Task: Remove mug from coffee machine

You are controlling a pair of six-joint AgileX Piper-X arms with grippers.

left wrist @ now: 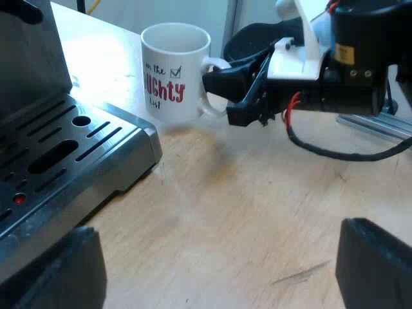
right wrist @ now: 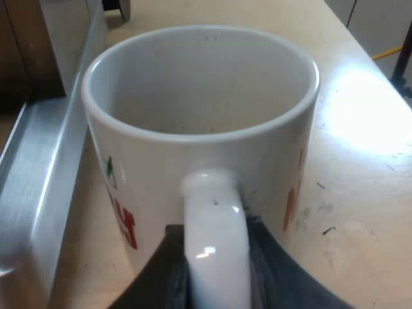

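Observation:
A white mug (left wrist: pixel 174 71) with red and black lettering is off the espresso machine's drip tray (left wrist: pixel 96 138), just past the tray's corner over the wooden table. My right gripper (left wrist: pixel 215 84) is shut on the mug's handle. In the right wrist view the empty mug (right wrist: pixel 206 129) is upright, and its handle (right wrist: pixel 215 238) is clamped between the dark fingers of the right gripper (right wrist: pixel 215 264). Whether the mug's base touches the table I cannot tell. My left gripper (left wrist: pixel 219 270) is open over bare table, its fingers (left wrist: pixel 51 270) wide apart and holding nothing.
The espresso machine's metal drip tray with slotted grate and its dark front (left wrist: pixel 32 58) stand close beside the mug. The tray's edge (right wrist: pixel 38 193) runs along the mug's side. Light wooden table (left wrist: pixel 244 212) spreads around both grippers.

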